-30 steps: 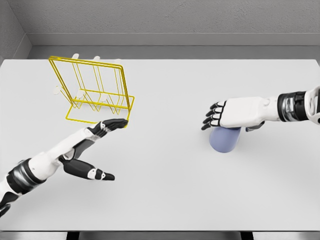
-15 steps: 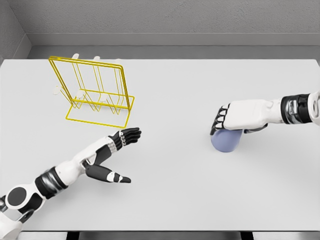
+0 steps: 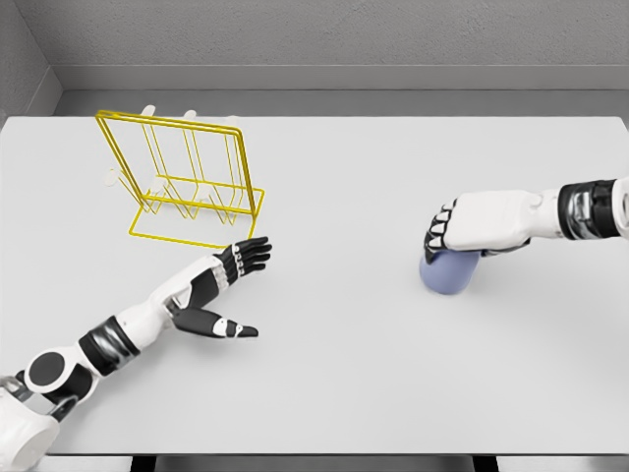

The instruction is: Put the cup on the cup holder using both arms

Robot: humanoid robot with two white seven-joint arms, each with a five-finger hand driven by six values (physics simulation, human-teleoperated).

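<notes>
A pale blue cup point(image 3: 448, 273) stands on the white table point(image 3: 334, 374) at the right. My right hand point(image 3: 454, 229) lies over its top, fingers curled down around it, hiding the rim. The yellow wire cup holder point(image 3: 187, 182) stands at the back left, with upright frames and white-tipped pegs. My left hand point(image 3: 236, 285) hovers just in front of the holder's base, fingers spread and thumb out, holding nothing.
A grey wall runs behind the table's far edge. Bare table lies between the holder and the cup. The table's front edge shows at the bottom of the view.
My right hand has curled its fingers down over the cup and shifted slightly right. My left arm has shifted slightly right, staying near the holder's base.
</notes>
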